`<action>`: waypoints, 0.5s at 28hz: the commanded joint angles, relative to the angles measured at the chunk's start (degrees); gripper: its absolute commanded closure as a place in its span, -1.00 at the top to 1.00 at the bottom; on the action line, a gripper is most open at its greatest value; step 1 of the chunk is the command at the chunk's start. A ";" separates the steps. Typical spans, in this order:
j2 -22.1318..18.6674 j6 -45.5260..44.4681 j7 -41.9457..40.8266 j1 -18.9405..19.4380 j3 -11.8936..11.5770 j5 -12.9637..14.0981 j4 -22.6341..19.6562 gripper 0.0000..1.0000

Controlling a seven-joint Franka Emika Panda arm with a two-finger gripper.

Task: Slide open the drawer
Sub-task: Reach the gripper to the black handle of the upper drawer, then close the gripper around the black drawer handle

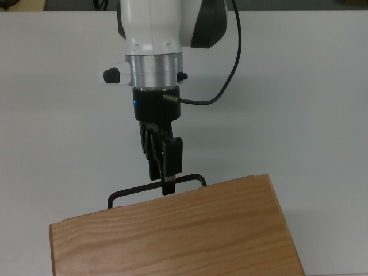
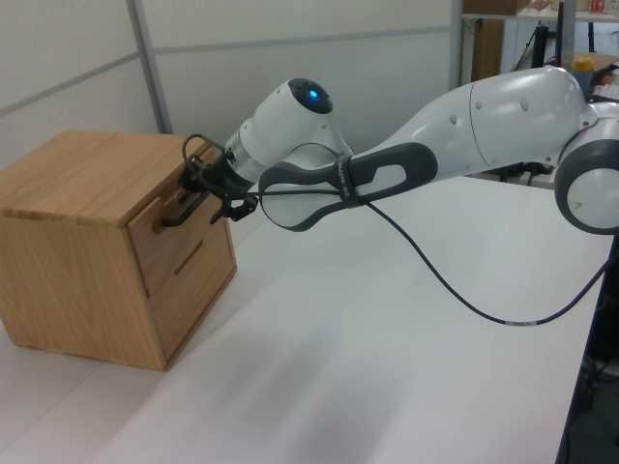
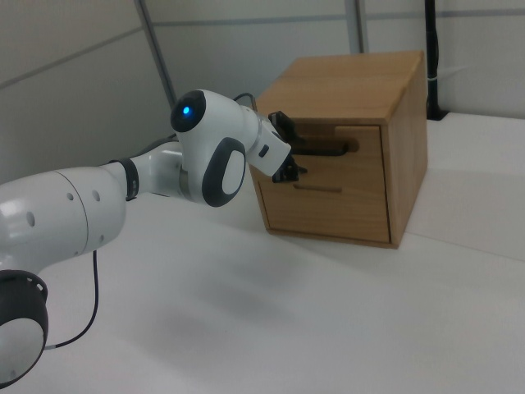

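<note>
A light wooden box point(image 1: 172, 236) stands at the top view's bottom edge. The drawer point(image 3: 369, 156) is its upper front panel and sits pushed in, level with the box front. The drawer's thin black bar handle point(image 1: 129, 192) sticks out toward the arm. My gripper point(image 1: 164, 179) is at the handle's middle, open, with one finger on each side of the bar. In the left view the gripper point(image 2: 205, 190) reaches the handle point(image 2: 179, 217) from the left view's right. In the right view the gripper point(image 3: 289, 156) covers the handle's point(image 3: 336, 150) left end.
The box rests on a white table point(image 1: 299, 115). Below the drawer is a second front panel with a narrow slot point(image 3: 318, 188). A black cable point(image 2: 464, 295) hangs from the arm point(image 2: 484, 126) to the tabletop. Grey wall panels stand behind the box.
</note>
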 commanded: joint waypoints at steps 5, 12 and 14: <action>0.71 0.93 0.70 0.84 -0.86 -4.57 1.18 -0.78; 0.62 1.01 0.52 0.84 -0.86 -4.75 1.09 -1.00; 0.44 0.93 0.43 0.84 -0.86 -4.66 1.09 -1.00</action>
